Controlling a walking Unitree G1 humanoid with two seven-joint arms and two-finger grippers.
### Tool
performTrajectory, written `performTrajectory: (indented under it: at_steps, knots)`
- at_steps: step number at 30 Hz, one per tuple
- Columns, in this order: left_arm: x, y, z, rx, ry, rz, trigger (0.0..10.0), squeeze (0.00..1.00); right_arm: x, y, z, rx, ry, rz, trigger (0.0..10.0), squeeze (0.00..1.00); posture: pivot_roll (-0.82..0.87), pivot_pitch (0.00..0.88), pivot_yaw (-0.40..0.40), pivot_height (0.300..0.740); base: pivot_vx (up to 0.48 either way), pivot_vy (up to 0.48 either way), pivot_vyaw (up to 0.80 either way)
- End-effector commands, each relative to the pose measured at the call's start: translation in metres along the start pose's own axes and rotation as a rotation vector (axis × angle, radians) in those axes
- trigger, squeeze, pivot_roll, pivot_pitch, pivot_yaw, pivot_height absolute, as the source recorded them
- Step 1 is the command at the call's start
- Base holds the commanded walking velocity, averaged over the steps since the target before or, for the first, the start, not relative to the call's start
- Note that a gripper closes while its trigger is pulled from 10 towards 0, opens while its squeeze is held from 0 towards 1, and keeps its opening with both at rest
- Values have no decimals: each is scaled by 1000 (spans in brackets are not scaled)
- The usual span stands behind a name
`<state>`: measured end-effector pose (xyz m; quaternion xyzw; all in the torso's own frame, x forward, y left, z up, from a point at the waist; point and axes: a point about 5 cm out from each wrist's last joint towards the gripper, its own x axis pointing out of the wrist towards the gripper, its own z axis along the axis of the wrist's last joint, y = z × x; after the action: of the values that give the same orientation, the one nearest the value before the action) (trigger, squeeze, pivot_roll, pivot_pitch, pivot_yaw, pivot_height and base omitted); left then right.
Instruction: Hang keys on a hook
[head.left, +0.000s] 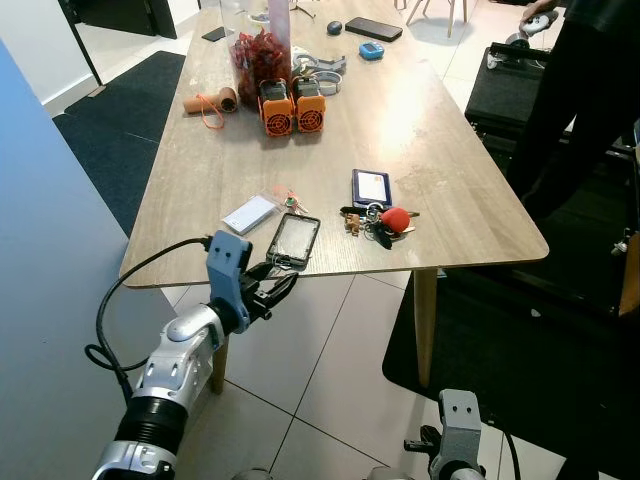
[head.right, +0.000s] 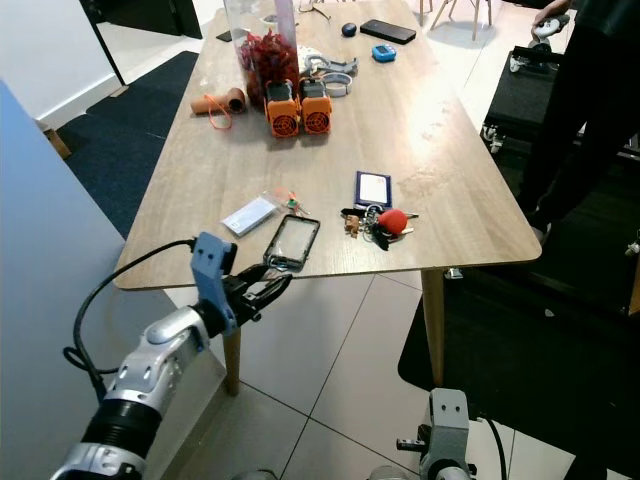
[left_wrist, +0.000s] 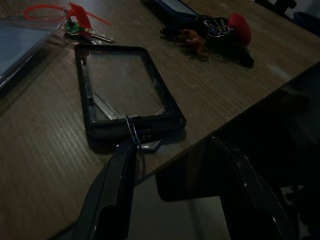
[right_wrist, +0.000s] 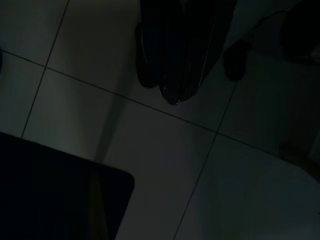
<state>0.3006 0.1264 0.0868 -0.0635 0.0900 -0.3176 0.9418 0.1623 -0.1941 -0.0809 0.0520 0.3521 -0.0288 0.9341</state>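
A bunch of keys with a red fob (head.left: 385, 222) lies on the wooden table (head.left: 440, 200) near its front edge, beside a blue card holder (head.left: 371, 186). A small key with a green and red tag (left_wrist: 80, 22) lies farther left. My left gripper (head.left: 280, 285) hovers open at the front edge, just in front of a black phone case (left_wrist: 125, 85). One finger (left_wrist: 120, 170) touches a small metal ring (left_wrist: 134, 131) at the case's near end; the other finger (left_wrist: 245, 185) hangs off the table edge. My right gripper (right_wrist: 175, 95) hangs low over the tiled floor, its fingers together.
A clear card sleeve (head.left: 250, 213) lies left of the case. Two orange and black devices (head.left: 292, 105), a jar of red things (head.left: 258, 55) and other small items sit farther back. A person in black (head.left: 580, 90) stands at the right. A blue-grey wall (head.left: 50, 300) is close on my left.
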Motion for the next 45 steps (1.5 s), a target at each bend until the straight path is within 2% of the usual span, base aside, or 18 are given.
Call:
performTrajectory:
  at_steps: [1,7,11,21,22,23,24,26,27,28,29,30,31,45]
  knots:
    - [1,-1,-5,10,19,12,10000,0,-2,-1,-4,9,14,-3,10000,0,46,83,22,740,0,0,0]
    - [5,2,-2,34,-5,68,10000,0,-2,-1,-4,11,13,-6,10000,0,42,84,28,740,0,0,0]
    - [8,10,4,55,-27,139,10000,0,-3,0,-6,16,14,-8,10000,0,41,88,30,740,0,0,0]
    - [9,11,4,59,-28,140,9843,0,-3,0,-6,21,14,-10,10000,0,40,85,33,740,0,0,0]
    - [9,12,5,60,-28,140,8784,0,-2,0,-5,21,14,-11,10000,0,41,83,31,740,0,0,0]
    - [9,12,5,60,-28,140,8784,0,-2,0,-5,21,14,-11,10000,0,41,83,31,740,0,0,0]
    - [9,12,5,61,-28,139,7922,0,-2,-1,-5,21,14,-11,10000,0,42,84,31,740,0,0,0]
    - [9,12,5,61,-28,138,7922,0,-2,-1,-5,21,14,-11,10000,0,42,84,29,740,0,0,0]
    - [9,12,4,60,-29,139,4784,0,-2,-1,-5,20,13,-10,10000,0,42,85,29,740,0,0,0]
    - [10,12,4,57,-31,141,4314,0,-2,-1,-4,19,12,-9,10000,0,43,86,27,740,0,0,0]
    - [10,12,4,56,-32,141,1529,0,-2,-1,-4,19,12,-9,10000,0,43,86,27,740,0,0,0]
    - [10,12,4,56,-32,141,1529,0,-2,-1,-4,19,12,-9,10000,0,43,86,27,740,0,0,0]
    - [10,12,4,55,-33,141,0,0,-2,-1,-4,19,12,-9,10000,0,42,85,27,740,0,0,0]
    - [9,13,7,55,-42,120,0,0,-1,-1,-3,19,9,-11,10000,0,43,81,27,740,0,0,0]
